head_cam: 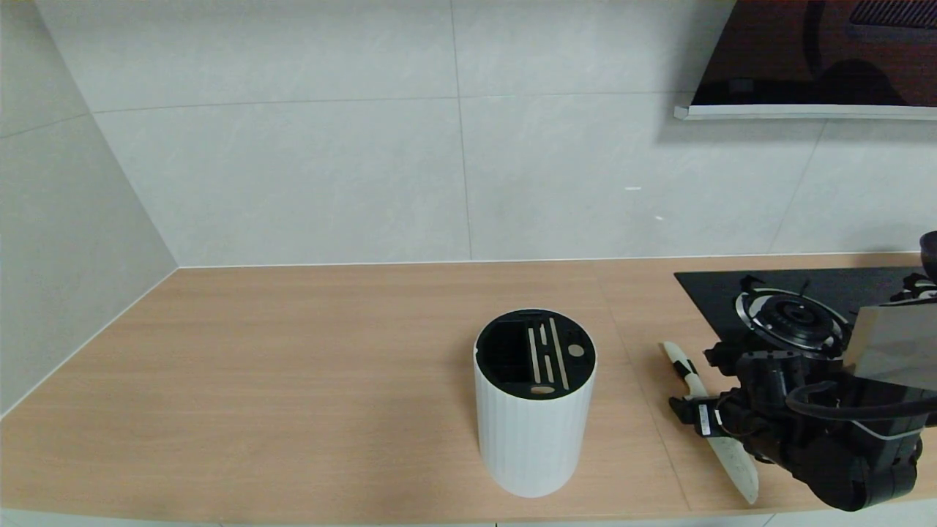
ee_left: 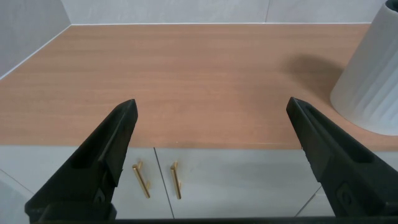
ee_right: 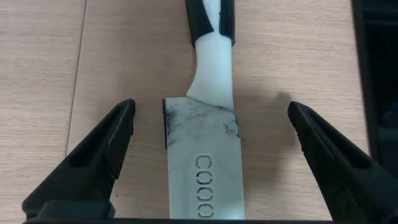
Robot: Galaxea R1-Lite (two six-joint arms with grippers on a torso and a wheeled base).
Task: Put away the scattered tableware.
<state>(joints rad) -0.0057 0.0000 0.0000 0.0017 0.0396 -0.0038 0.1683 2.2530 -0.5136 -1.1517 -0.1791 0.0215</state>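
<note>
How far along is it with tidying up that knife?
Nothing is stored yet: the slots of the white knife holder look empty. In hand: the right gripper hangs open over the knife, which lies flat on the counter, ungrasped. Still to do: gripping it and slotting it in.

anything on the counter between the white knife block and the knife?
Nothing. In the head view, only bare wooden countertop, crossed by a faint seam, separates the white knife block from the knife.
</note>
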